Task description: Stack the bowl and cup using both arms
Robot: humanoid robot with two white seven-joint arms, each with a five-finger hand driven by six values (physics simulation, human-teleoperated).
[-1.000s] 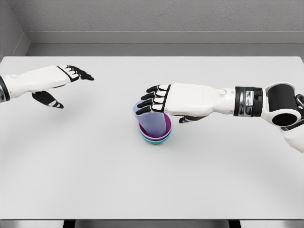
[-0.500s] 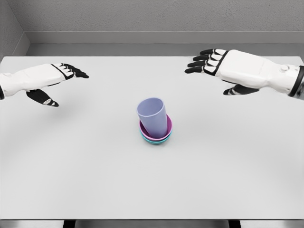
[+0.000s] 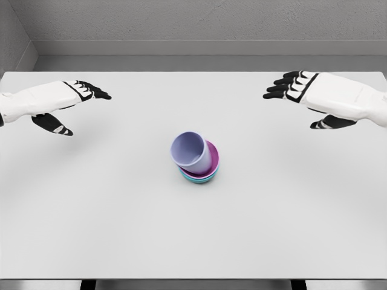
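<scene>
No text, label, brand, number or sign can be read anywhere. None is carried by the cup [image 3: 193, 152], the bowls [image 3: 204, 171], the counter [image 3: 121, 229] or either robot hand.

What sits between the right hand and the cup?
Nothing: the head view shows only bare table between the open right hand and the cup, which leans in the stacked bowls.

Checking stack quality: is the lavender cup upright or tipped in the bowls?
Tipped. The lavender cup leans in the purple bowl, its open mouth facing the camera's left.
</scene>
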